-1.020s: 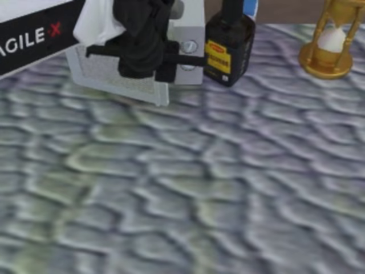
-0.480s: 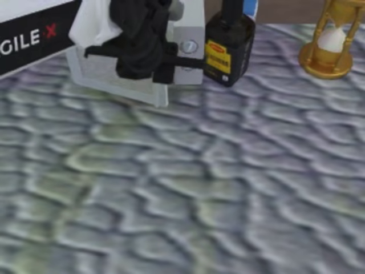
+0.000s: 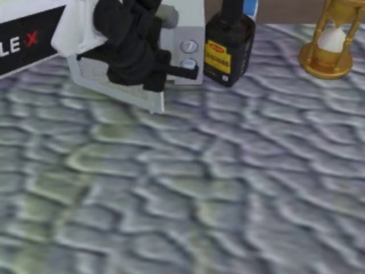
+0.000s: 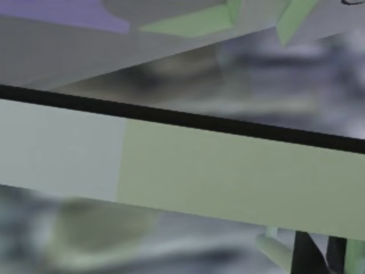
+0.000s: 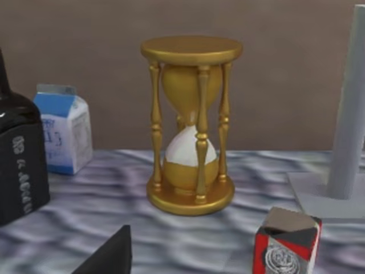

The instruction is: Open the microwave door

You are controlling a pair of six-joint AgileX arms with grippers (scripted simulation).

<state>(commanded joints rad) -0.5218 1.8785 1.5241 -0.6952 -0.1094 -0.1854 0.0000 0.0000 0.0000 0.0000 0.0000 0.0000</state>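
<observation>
My left gripper [image 3: 162, 77] sits at the microwave door [image 3: 117, 91], part-open; jaw state unreadable. Rigid hinged panel, light; pull at its free edge.

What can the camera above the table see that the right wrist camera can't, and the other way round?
Only the top view shows the left gripper at the microwave door, which stands swung partway out from the microwave, and its two knobs.

Only the right wrist view shows a red, black and white cube and a grey post on a flat base.

Both show the golden hourglass, the dark bottle, the blue-and-white milk carton and the rippled tabletop.
</observation>
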